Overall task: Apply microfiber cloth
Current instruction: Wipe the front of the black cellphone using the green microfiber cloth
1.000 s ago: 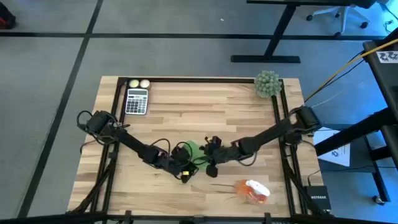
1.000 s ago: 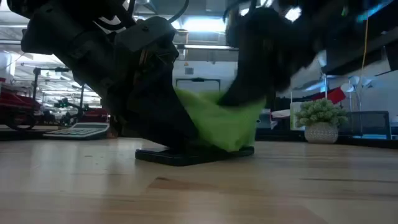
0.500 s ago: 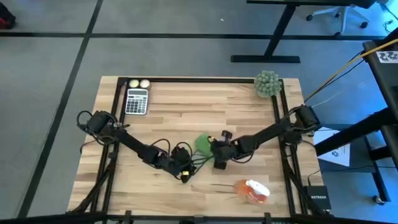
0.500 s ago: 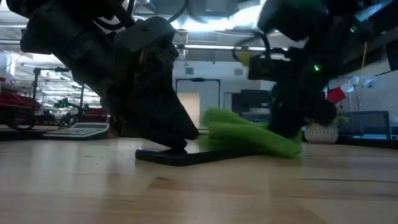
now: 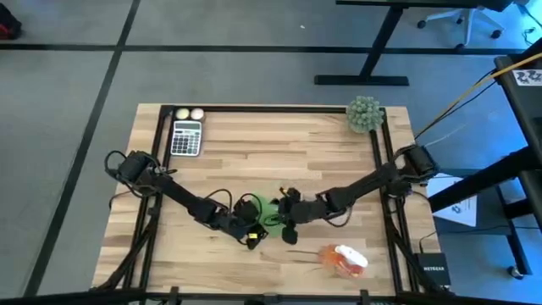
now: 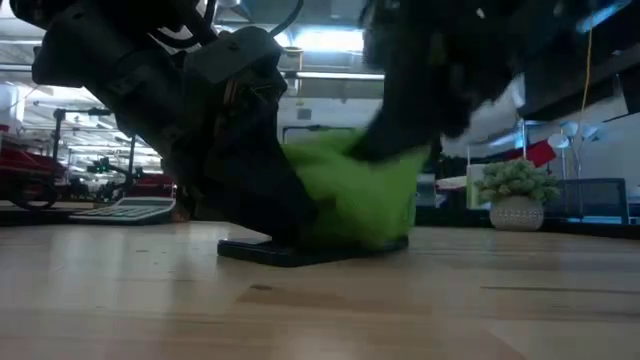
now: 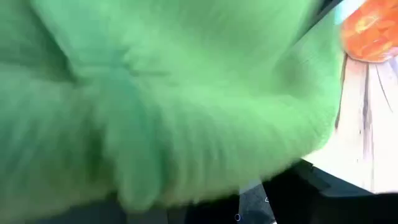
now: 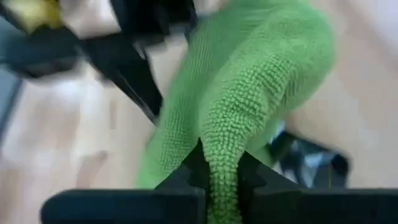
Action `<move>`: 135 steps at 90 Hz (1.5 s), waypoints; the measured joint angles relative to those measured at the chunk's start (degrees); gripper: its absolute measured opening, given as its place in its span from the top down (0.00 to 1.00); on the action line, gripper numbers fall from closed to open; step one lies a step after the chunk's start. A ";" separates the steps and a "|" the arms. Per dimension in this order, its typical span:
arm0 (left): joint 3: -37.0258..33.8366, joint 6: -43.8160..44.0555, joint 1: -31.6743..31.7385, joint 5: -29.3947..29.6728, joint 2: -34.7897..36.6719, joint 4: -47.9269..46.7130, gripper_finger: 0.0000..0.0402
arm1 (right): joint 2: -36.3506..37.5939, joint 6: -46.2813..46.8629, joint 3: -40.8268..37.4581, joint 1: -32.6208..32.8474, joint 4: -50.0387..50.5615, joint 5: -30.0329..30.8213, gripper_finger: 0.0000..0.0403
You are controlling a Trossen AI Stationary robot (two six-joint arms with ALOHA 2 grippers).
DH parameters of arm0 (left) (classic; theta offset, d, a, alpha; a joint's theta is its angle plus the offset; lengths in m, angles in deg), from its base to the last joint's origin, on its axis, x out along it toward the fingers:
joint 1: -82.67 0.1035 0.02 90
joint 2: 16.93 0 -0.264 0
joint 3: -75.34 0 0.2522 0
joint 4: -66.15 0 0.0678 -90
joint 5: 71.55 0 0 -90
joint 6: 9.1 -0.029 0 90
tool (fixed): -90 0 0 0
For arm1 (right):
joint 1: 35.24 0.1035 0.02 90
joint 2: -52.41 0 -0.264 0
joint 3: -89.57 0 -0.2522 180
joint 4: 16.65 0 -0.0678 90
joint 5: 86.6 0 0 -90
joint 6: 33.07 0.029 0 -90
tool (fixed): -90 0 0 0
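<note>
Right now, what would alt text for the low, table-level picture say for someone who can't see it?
A bunched bright green microfiber cloth is pressed onto a flat black phone on the wooden table, held from above by a dark robot arm. A second dark arm presses the phone's left end; a small potted plant stands behind.

The microfiber cloth (image 8: 249,99) is a soft, nubby, matt green fabric, bunched on a smooth black phone (image 6: 300,250) with a slight sheen, which lies on the surface (image 5: 254,135) of pale, smooth-planed wood strips.
</note>
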 joint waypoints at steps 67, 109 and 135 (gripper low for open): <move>-0.11 -1.36 -0.07 -2.31 3.71 -1.64 0.61 | 10.69 -1.34 -0.10 -1.71 32.76 11.19 0.99; -3.25 7.72 -2.07 0.83 15.24 -29.87 0.61 | 0.31 1.79 0.04 2.38 11.08 1.92 0.99; -5.10 6.87 -3.34 -0.78 5.84 -2.28 0.61 | -3.76 -0.76 0.17 0.54 2.16 1.61 0.99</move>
